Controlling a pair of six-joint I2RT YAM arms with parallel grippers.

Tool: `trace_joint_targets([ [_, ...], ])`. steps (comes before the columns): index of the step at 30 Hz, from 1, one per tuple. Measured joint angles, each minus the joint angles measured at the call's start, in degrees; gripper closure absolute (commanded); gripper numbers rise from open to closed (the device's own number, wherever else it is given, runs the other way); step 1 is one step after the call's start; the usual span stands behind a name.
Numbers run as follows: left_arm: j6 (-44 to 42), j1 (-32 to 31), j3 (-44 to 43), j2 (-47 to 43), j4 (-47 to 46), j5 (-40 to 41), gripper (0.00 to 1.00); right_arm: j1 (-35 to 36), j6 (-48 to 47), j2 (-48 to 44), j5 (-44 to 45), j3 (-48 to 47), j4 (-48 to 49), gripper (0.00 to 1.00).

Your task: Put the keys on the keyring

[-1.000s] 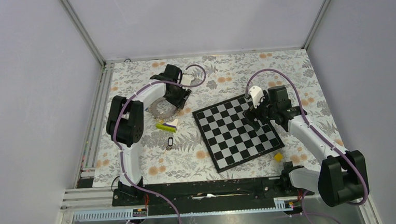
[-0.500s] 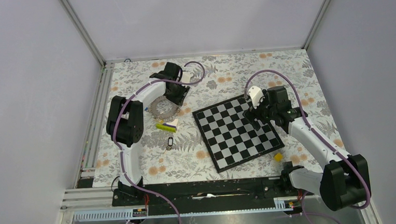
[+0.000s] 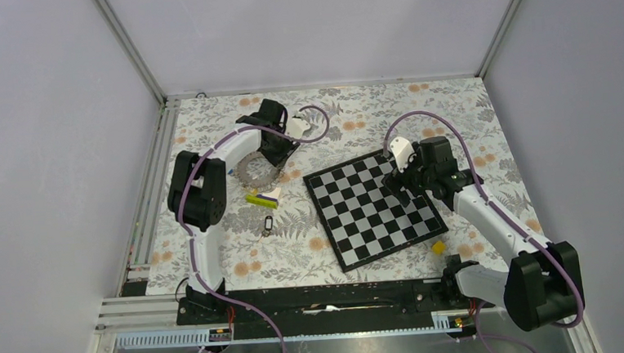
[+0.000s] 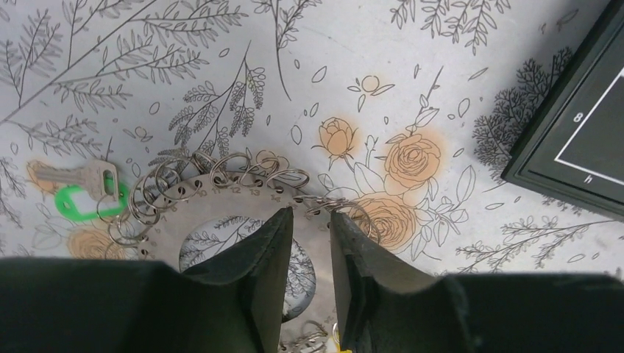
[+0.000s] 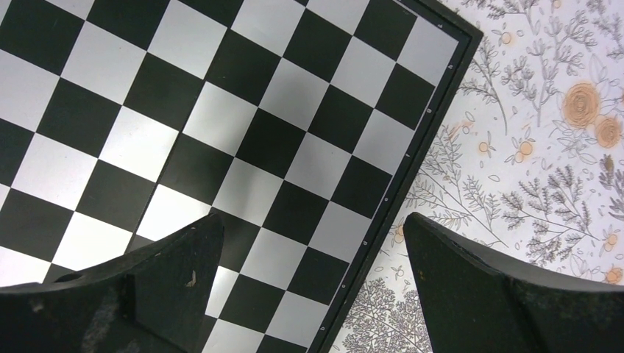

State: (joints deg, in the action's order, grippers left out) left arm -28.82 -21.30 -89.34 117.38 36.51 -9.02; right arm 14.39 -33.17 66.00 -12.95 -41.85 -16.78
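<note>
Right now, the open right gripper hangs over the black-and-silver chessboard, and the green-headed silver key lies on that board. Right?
No: the green-headed key lies on the floral table cover beside the grey metal ring, per the left wrist view. The rest holds.

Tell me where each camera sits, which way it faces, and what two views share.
Top external: above and behind the left arm and right arm, looking down at both and the table.
Left wrist: on the left arm, looking down past the left gripper at the keyring and green key.
Right wrist: on the right arm, looking down through the open right gripper at the chessboard.
Shared: both wrist views show the chessboard, the left only its corner.
</note>
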Motion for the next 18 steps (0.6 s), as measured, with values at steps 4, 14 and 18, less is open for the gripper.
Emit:
trace_joint_targets([
  [4,-4.4,0.0,-1.0,1.2,1.2,-1.0,0.72,0.0,0.0,1.6,0.0,0.0,0.0,0.01],
  [14,-8.9,0.2,-2.2,3.9,2.1,-4.5,0.92,0.1,0.0,4.4,0.0,0.1,0.0,0.01],
  [18,-8.9,0.2,-2.5,3.9,2.4,-4.9,0.99,0.1,0.0,4.4,-0.1,0.1,0.0,0.01],
])
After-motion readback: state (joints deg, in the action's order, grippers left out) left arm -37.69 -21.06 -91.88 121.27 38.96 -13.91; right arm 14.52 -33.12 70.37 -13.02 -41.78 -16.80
